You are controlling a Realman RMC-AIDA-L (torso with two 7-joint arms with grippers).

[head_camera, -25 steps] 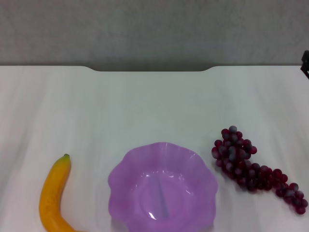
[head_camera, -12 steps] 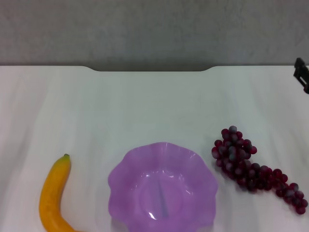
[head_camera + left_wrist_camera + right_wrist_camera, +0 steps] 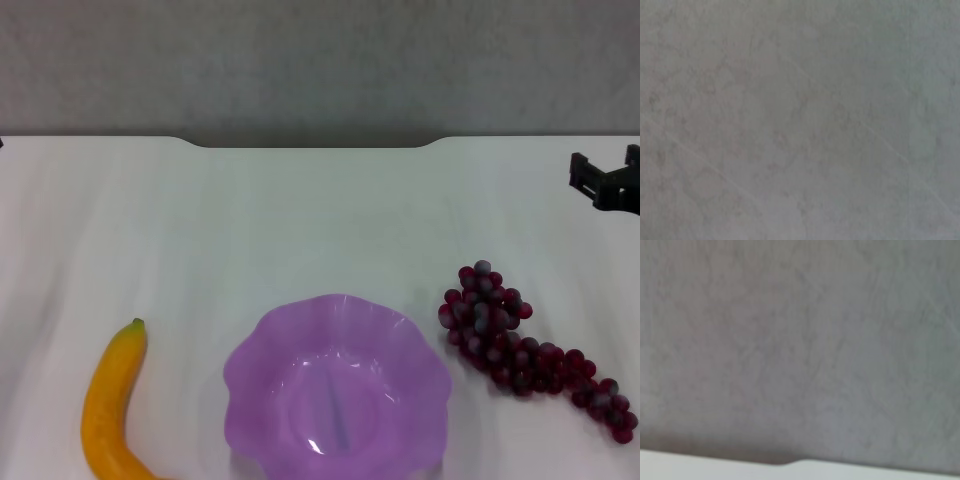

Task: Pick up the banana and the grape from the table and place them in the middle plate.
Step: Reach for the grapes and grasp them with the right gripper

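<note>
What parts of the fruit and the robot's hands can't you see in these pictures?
- The banana: its lower end is cut off by the head view's bottom edge.
- The right gripper: only its front end shows at the head view's right edge, with its fingers part open.
- The left gripper: out of view, apart from a dark speck at the head view's left edge.
- Both wrist views show no fruit.

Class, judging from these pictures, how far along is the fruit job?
Nothing is done yet: the plate holds no fruit. The banana lies on the table to the plate's left, the grapes to its right. The right claw is at the right edge, far from the grapes. Both pickups remain.
</note>
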